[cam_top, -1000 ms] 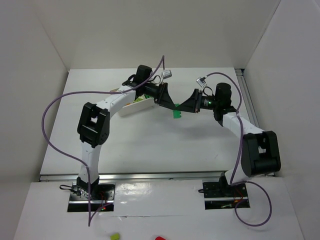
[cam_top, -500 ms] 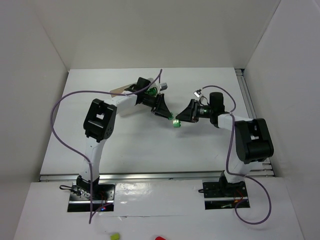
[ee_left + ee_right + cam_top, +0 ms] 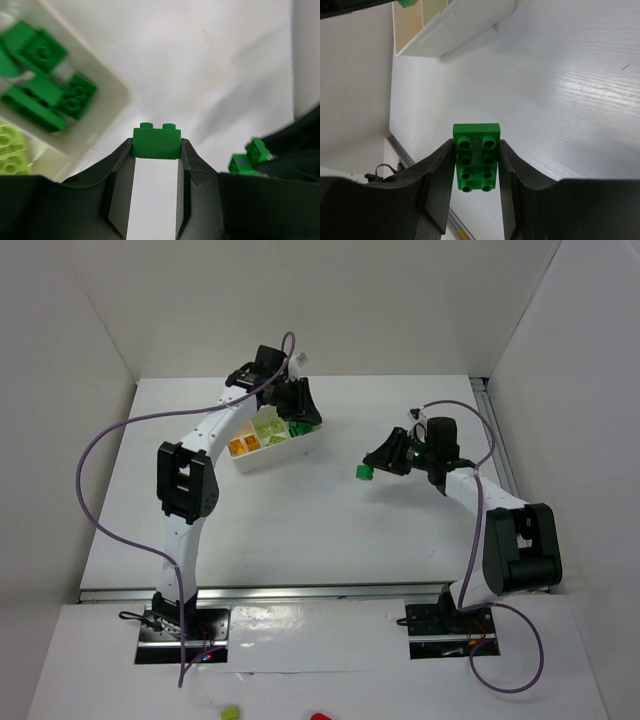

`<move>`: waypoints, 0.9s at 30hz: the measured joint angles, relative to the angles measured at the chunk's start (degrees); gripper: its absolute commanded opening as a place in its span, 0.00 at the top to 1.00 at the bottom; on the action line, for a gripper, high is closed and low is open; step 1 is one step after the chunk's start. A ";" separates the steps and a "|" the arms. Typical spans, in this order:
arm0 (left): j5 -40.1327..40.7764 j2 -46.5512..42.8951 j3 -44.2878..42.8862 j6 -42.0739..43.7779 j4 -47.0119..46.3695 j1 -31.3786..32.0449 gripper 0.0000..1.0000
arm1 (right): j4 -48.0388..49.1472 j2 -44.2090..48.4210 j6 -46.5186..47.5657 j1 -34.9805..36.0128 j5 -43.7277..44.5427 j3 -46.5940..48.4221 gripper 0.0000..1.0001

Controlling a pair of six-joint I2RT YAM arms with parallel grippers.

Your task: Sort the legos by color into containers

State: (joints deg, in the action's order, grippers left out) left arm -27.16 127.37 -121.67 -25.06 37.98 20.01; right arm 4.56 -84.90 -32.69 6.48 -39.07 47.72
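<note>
Dark green plastic sits in both grips. The left gripper [image 3: 156,147] is clamped on a two-stud brick [image 3: 156,140], just off the corner of the tray [image 3: 117,92] by the end compartment of dark green legos [image 3: 50,85]; lime legos [image 3: 10,150] lie in the next compartment and orange ones [image 3: 243,447] in the third. The right gripper [image 3: 476,147] pinches an eight-stud brick [image 3: 476,160] over the white worktop [image 3: 560,100], well apart from the tray.
</note>
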 measured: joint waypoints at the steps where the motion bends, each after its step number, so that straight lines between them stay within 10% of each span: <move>1: 2.73 -0.02 -0.96 -0.70 0.50 0.02 1.00 | -0.35 0.42 0.20 0.00 0.94 0.28 0.90; 5: 11.15 1.57 -5.46 -2.40 3.63 0.02 0.92 | -2.08 0.68 0.50 0.00 2.73 0.37 0.90; 7: 13.99 4.13 -9.79 -2.67 4.66 0.02 0.56 | -3.15 0.68 0.63 0.00 2.97 0.37 0.90; 12: 16.52 8.76 -13.60 -3.50 5.62 -0.07 0.18 | -4.92 0.90 1.05 0.00 3.37 0.37 0.90; 27: 7.82 -2.73 2.03 -0.61 3.56 -0.39 0.20 | -6.62 1.14 3.41 -0.31 -0.90 1.14 0.90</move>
State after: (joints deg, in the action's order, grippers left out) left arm -19.33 124.64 -119.63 -25.67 41.54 19.62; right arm -2.07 -83.77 -29.28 6.17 -39.97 48.86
